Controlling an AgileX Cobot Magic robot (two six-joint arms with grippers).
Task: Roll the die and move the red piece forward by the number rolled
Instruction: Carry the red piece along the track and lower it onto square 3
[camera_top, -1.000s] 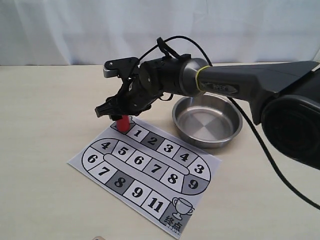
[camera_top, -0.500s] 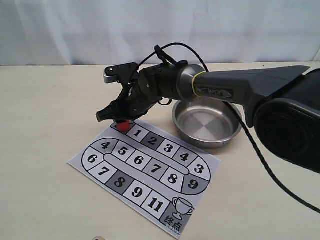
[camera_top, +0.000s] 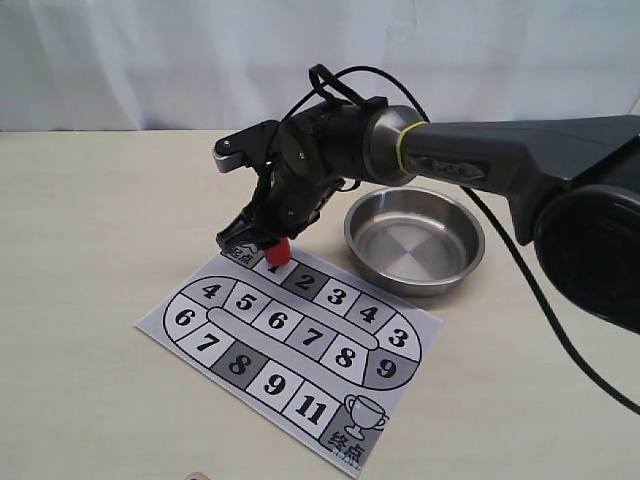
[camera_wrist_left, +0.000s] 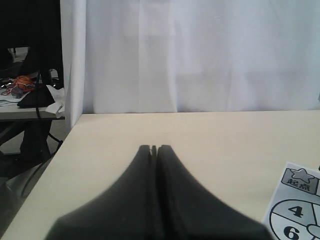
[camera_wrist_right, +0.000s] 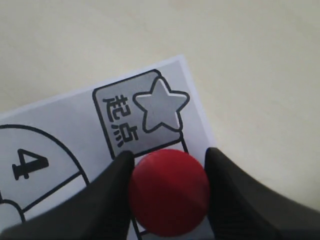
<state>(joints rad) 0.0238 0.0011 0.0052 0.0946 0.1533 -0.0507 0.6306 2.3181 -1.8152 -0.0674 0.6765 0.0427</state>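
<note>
The red piece (camera_top: 278, 250) is a small red cylinder held between the fingers of my right gripper (camera_top: 264, 243), just past the grey start square and over square 1 of the paper board (camera_top: 300, 345). In the right wrist view its round red top (camera_wrist_right: 169, 192) fills the gap between the two black fingers, with the gripper (camera_wrist_right: 168, 155) shut on it and the start square (camera_wrist_right: 145, 112) just beyond. I cannot tell whether the piece touches the board. My left gripper (camera_wrist_left: 154, 148) is shut on nothing, high over bare table beside the board's corner (camera_wrist_left: 299, 210). The die is out of view.
A steel bowl (camera_top: 414, 240), with nothing showing inside it, stands right of the board's top, close behind the right arm. A white curtain backs the table. In the left wrist view the table's edge (camera_wrist_left: 65, 137) borders a cluttered area.
My right gripper has shifted rightward with the red piece, from over the start square to over square 1, and its wrist has turned. The left gripper's earlier position is not shown.
</note>
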